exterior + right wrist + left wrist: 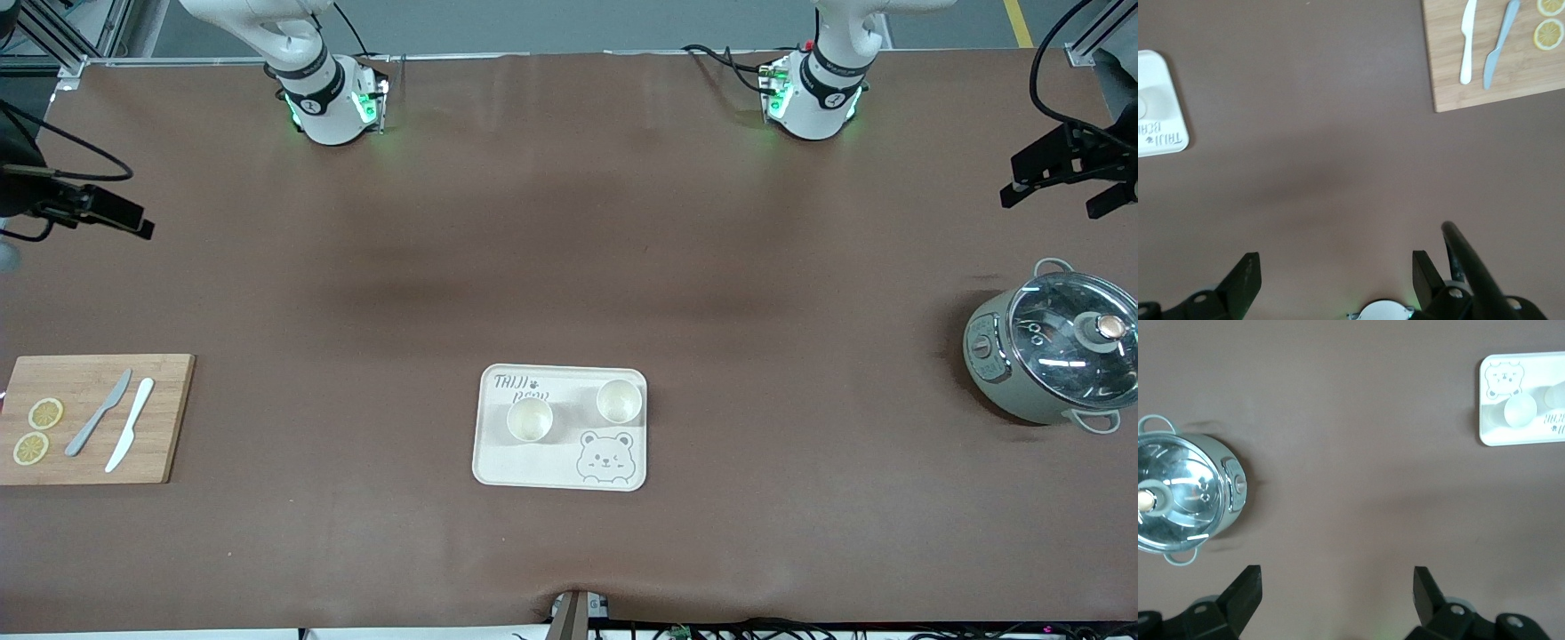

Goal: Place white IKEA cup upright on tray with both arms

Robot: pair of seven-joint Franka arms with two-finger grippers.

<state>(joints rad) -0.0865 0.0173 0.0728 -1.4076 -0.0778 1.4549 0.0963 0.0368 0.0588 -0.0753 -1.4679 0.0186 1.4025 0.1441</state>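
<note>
Sitting upright on the tray, two white cups already look placed: one cup toward the right arm's end, the other cup toward the left arm's end and slightly farther from the front camera. Tray lies on the counter near the middle of its front edge.

Left pincer hangs spread and empty over bare counter between the pot and the tray; right pincer is likewise parted and holds nothing, over bare counter between tray and cutting board. Both arms are moving, clear of the cups.

Judgement: placing looks done, nothing left but parking. Board with two knives and lemon slices sits by the front corner at the right arm's end, untouched.
</note>
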